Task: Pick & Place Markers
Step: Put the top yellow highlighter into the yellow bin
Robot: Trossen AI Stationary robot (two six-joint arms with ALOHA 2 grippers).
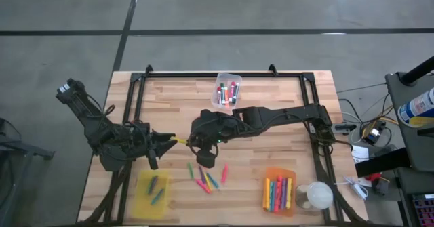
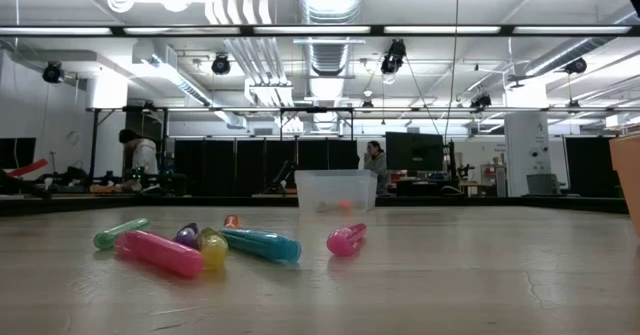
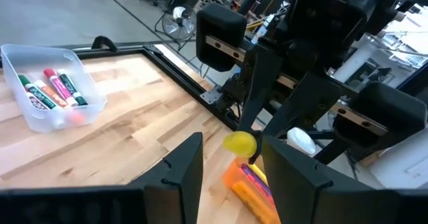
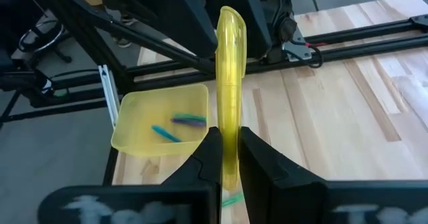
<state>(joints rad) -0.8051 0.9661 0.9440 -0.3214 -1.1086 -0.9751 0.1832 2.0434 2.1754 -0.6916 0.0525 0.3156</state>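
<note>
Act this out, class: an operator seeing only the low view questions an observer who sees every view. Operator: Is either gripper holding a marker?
Observer: Yes, the right gripper is shut on a yellow marker, above the table's middle.
Operator: Where is the left gripper?
Observer: The left gripper is open, facing that marker's free end.
Operator: Anything in the yellow bin?
Observer: The yellow bin holds a blue marker and a purple marker.

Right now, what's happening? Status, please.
Right gripper jaws shut on yellow marker, held out toward left gripper, jaws open around its tip. Marker between them.
</note>
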